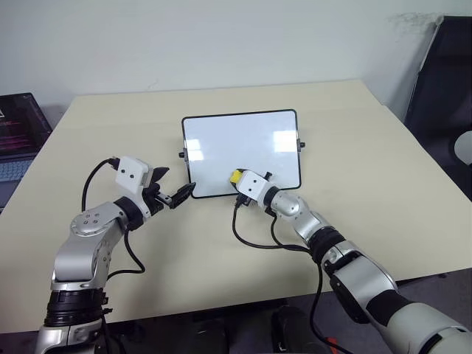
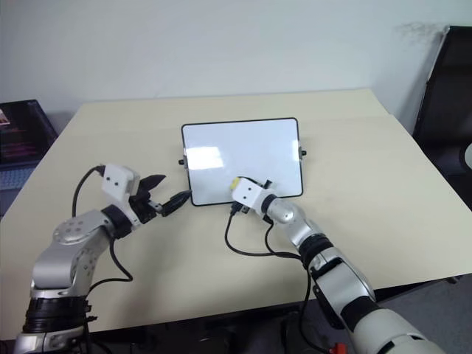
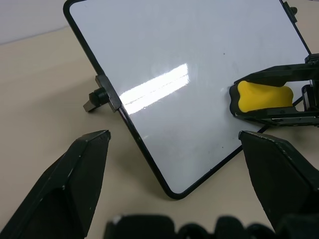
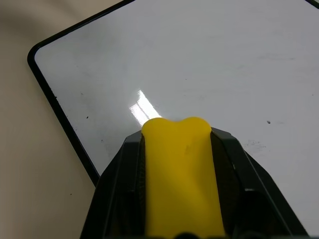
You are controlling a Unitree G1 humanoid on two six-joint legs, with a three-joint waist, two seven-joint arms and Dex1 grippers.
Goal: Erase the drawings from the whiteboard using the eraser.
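Laptop (image 1: 18, 129) cut off at the edge, eraser (image 1: 235, 176) mostly hidden behind right pincer (image 1: 237, 179), drawings too faint to tell

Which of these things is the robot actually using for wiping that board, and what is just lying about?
In use: whiteboard, yellow eraser clamped in the right gripper, left gripper open at the board's corner.
Lying about: laptop, black chair.

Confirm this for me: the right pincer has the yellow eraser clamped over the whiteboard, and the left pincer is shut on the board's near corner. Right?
Not quite. The left pincer is open, its fingers apart on either side of the whiteboard corner without gripping it, as the left wrist view shows. The rest holds: the right pincer has the eraser clamped over the board.
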